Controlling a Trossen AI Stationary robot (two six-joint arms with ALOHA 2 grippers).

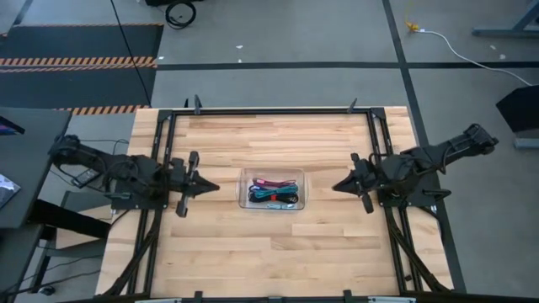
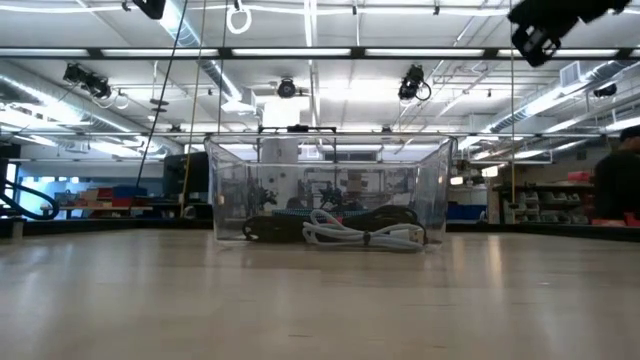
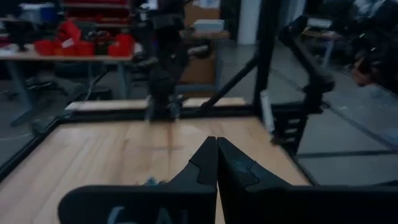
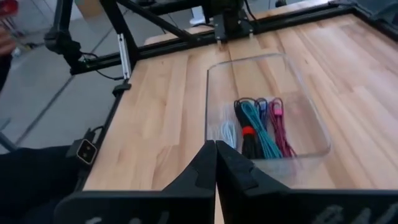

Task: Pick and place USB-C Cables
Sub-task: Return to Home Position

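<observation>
The USB-C cables (image 1: 271,191) lie bundled inside a clear plastic tray (image 1: 245,200) at the table's middle. The right wrist view shows pale blue (image 4: 225,132), black-and-red (image 4: 247,134), teal (image 4: 260,132), purple (image 4: 263,106) and maroon (image 4: 279,126) bundles resting on the tray floor. In the low view the pale cable (image 2: 362,234) lies at the tray's front. My left gripper (image 1: 214,188) is shut, hovering left of the tray. My right gripper (image 1: 337,186) is shut, hovering right of the tray. Neither touches anything.
The tray (image 4: 214,93) has upright clear walls. Bare wood (image 1: 278,252) stretches toward the near edge. A black frame (image 1: 269,112) runs along the table's far edge and sides. A long white cord with a yellow end (image 1: 455,46) lies on the floor beyond the table.
</observation>
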